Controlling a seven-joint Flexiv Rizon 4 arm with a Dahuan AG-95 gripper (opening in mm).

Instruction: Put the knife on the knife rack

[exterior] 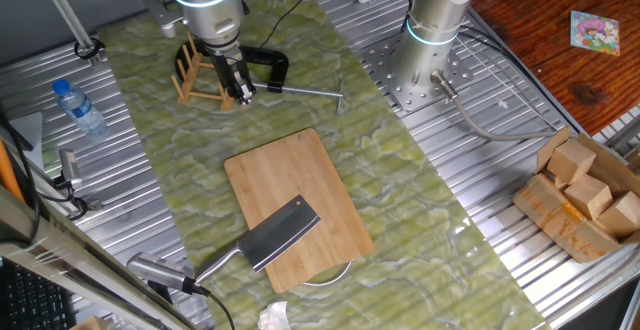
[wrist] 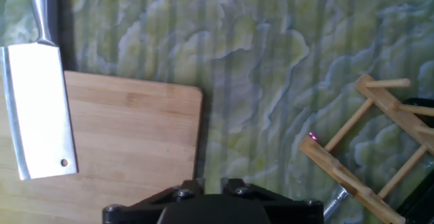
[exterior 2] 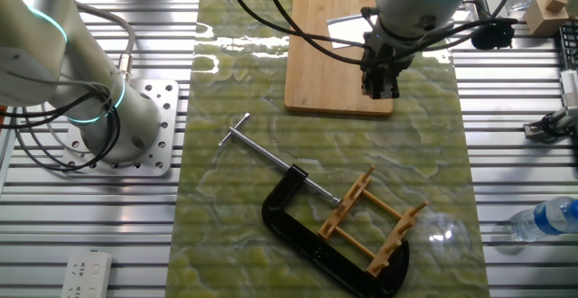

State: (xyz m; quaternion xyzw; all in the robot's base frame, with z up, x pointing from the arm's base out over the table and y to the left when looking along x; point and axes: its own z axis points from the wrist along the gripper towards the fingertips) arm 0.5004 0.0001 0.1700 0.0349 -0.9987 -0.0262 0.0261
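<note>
The knife [exterior: 280,235] is a cleaver lying flat at the near end of the bamboo cutting board [exterior: 300,175], its silver handle [exterior: 215,267] off the board's edge. In the hand view the blade [wrist: 37,108] lies at the far left. The knife rack [exterior: 200,78] stands at the far end of the green mat; it also shows in the other fixed view [exterior 2: 370,221] and the hand view [wrist: 366,156]. My gripper [exterior: 241,91] hangs in the air beside the rack, far from the knife, jaws nearly together and empty. It also shows in the other fixed view [exterior 2: 381,86].
A black C-clamp [exterior: 265,65] with a steel rod [exterior: 310,91] lies against the rack. A water bottle [exterior: 78,107] stands left of the mat. A second arm's base [exterior: 430,30] is bolted at the back right. A box of wooden blocks [exterior: 585,195] sits far right.
</note>
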